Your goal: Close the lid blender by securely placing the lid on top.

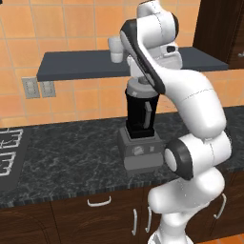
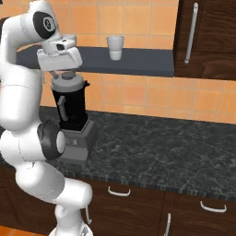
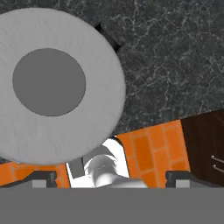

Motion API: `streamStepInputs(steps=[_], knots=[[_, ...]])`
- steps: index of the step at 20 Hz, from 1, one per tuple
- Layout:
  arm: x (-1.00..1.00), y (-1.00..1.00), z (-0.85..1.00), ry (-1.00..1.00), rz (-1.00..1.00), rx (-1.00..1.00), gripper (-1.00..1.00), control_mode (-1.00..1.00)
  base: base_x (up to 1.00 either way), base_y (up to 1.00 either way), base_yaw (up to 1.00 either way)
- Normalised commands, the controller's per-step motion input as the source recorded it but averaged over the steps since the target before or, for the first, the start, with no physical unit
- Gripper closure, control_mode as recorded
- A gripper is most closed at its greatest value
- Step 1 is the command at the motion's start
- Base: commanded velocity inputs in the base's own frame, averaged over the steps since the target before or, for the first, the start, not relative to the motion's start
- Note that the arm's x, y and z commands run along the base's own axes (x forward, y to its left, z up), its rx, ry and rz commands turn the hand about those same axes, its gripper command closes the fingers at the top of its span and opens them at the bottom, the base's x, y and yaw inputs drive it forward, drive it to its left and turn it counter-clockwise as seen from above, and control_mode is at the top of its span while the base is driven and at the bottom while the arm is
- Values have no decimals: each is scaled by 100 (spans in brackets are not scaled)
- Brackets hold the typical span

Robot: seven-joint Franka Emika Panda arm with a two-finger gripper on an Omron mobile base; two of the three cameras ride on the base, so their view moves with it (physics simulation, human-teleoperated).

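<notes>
The blender (image 1: pixel 141 114) (image 2: pixel 70 108) is a black jar on a boxy grey base, standing on the dark counter near its front edge. The light-grey lid (image 1: pixel 143 88) (image 2: pixel 69 85) rests on the jar's mouth. In the hand view the lid (image 3: pixel 98 83) is a wide pale disc with a darker round knob, lying toward the upper left. My gripper (image 2: pixel 64 74) (image 3: pixel 111 177) hangs just above the lid. Its fingertips (image 3: pixel 43 177) stand far apart with nothing between them, so it is open. In the left base view my own arm hides most of the hand.
A white cup (image 1: pixel 116 50) (image 2: pixel 115 47) stands on the dark wall shelf (image 1: pixel 76 64) (image 2: pixel 138 60) behind the blender. A stove top (image 1: pixel 9 152) lies at the counter's left end. A dark tall cabinet (image 2: pixel 203 37) rises at the right. Wall outlets (image 1: pixel 38 88) sit under the shelf.
</notes>
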Motion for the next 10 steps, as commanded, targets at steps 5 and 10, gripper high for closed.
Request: streamStepInputs(steps=[5, 10], knots=[[-87, -1, -22, -41, 0, 0, -100, -100, 0, 0, 0], [-71, -8, -16, -64, 0, 8, -100, -100, 0, 0, 0]])
